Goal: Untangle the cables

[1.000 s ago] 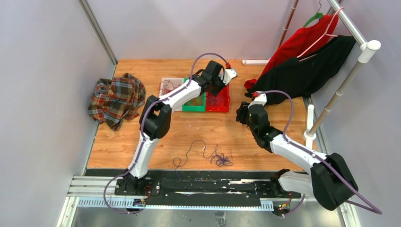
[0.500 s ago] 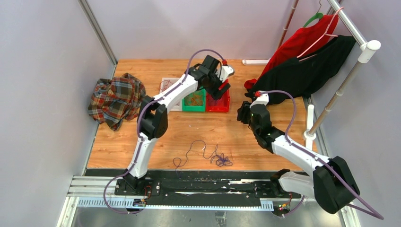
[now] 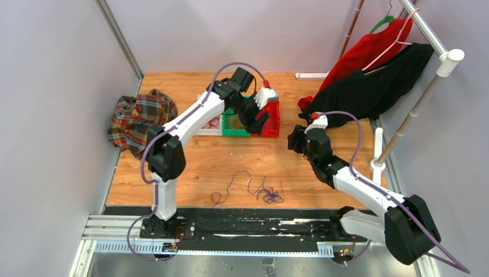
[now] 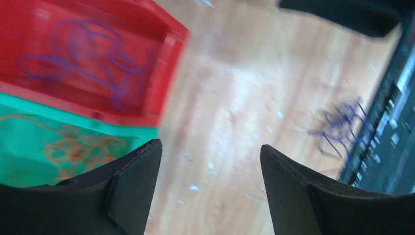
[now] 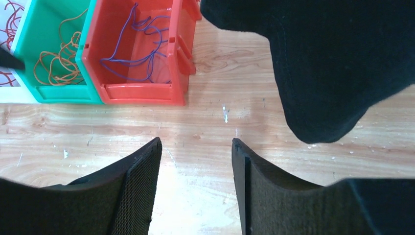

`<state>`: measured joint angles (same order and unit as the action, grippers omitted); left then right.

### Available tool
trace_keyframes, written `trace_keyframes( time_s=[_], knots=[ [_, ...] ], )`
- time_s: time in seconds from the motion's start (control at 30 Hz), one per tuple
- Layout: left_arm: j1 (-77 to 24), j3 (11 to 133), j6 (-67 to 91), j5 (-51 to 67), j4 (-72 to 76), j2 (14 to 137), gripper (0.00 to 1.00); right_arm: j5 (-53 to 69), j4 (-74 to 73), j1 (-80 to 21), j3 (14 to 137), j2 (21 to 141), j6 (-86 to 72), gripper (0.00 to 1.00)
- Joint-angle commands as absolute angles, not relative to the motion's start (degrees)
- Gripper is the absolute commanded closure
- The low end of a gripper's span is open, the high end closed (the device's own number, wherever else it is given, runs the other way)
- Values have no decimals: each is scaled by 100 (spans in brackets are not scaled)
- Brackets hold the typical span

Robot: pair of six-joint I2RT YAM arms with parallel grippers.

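Lying nearest the arms' bases, a loose knot of dark purple cables [image 3: 262,192] sprawls on the table [image 3: 186,180], touched by neither arm, so the sorting looks unfinished to me. A little farther in, the right gripper [image 5: 195,147] hangs over bare wood just beside a black garment [image 5: 333,63], jaws apart with nothing between them, probably waiting its turn. Beyond it the left gripper [image 4: 210,152] hovers where the red bin [image 5: 142,93] meets the green bin [image 5: 63,93], claw released and empty. I'd guess it is there on account of the purple strands [image 5: 132,54] lying in the red bin. The green one holds orange cables [image 5: 58,58], and the white bin [image 5: 12,94] holds red cables [image 5: 10,19]: one colour per bin, it seems.
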<state>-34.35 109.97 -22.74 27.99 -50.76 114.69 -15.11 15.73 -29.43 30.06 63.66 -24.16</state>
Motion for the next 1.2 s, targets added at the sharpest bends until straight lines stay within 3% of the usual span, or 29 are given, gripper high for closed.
trace_keyframes(
  time_s=[0.0, 0.13, 0.33, 0.8, 0.9, 1.03, 1.17],
  knots=[
    [-3798, 9947, -2952, 3496, -5493, 10898, 23, -1376, 1224, -2847, 2832, 6067, -2592, 44],
    [-4291, 9236, -2932, 3816, -5496, 10730, 22, -1361, 881, -2848, 2746, 5832, -2655, 44],
    [-4777, 9133, -2304, 4190, -5499, 10978, 19, -1459, 600, -2850, 2532, 5391, -2701, 43],
    [-5159, 8685, -1523, 3498, -4921, 11457, 28, -1462, 405, -2848, 2371, 5118, -2839, 43],
    [-5159, 8561, -1355, 3041, -4722, 11461, 44, -1488, 407, -2848, 2310, 5014, -2848, 43],
    [-5111, 8396, -1582, 2568, -4717, 11273, 83, -1449, 418, -2848, 2257, 4967, -2869, 46],
    [-4894, 8305, -1820, 2213, -4715, 10781, 98, -1191, 494, -2849, 2237, 4936, -2854, 46]
  ],
)
